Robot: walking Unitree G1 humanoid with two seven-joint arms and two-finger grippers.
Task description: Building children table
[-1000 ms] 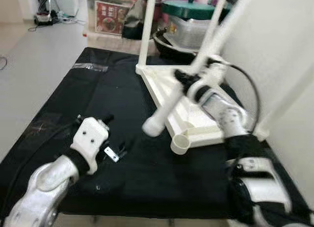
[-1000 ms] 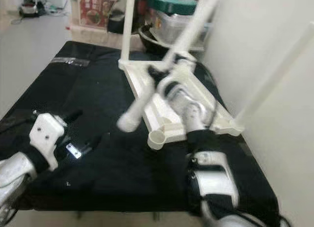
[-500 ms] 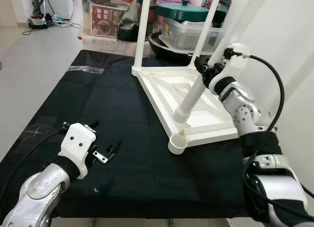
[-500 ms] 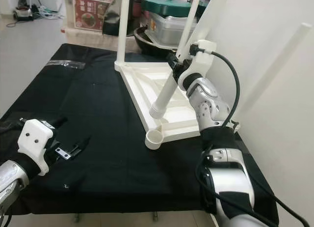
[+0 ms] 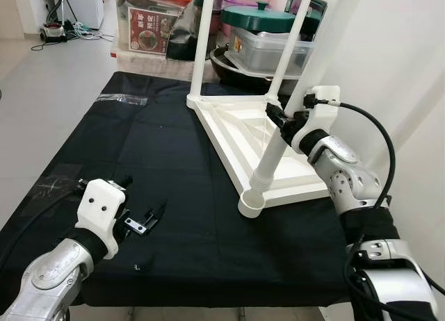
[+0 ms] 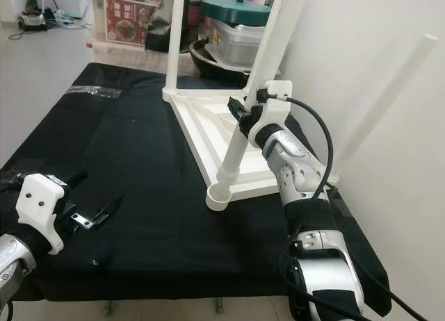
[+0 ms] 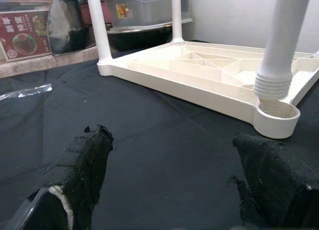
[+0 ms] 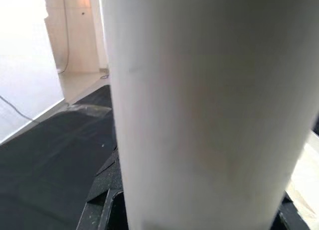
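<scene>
A white table top (image 5: 240,130) lies upside down on the black cloth (image 5: 160,147). Two white legs (image 5: 201,43) stand in its far corners, and a third (image 6: 389,105) slants up by the wall on the right. My right gripper (image 5: 279,121) is shut on a fourth leg (image 5: 277,144), tilted, around the middle of its shaft. That leg's threaded end (image 7: 271,85) hovers just over the near corner socket (image 5: 251,204). The leg (image 8: 199,105) sits close against the right wrist camera. My left gripper (image 5: 142,208) rests open low over the cloth, its padded fingers (image 7: 84,160) wide apart and holding nothing.
Beyond the far edge stand a clear bin with a green-lidded pot (image 5: 268,19), a dark pan (image 5: 233,60) and a printed box (image 5: 147,33). A strip of clear plastic (image 5: 125,99) lies on the cloth. A white wall (image 5: 389,71) runs along the right; open floor (image 5: 49,85) lies left.
My right gripper swung the leg from a low slant to nearly upright and lowered its threaded end to just above the near socket. My left arm drew back slightly.
</scene>
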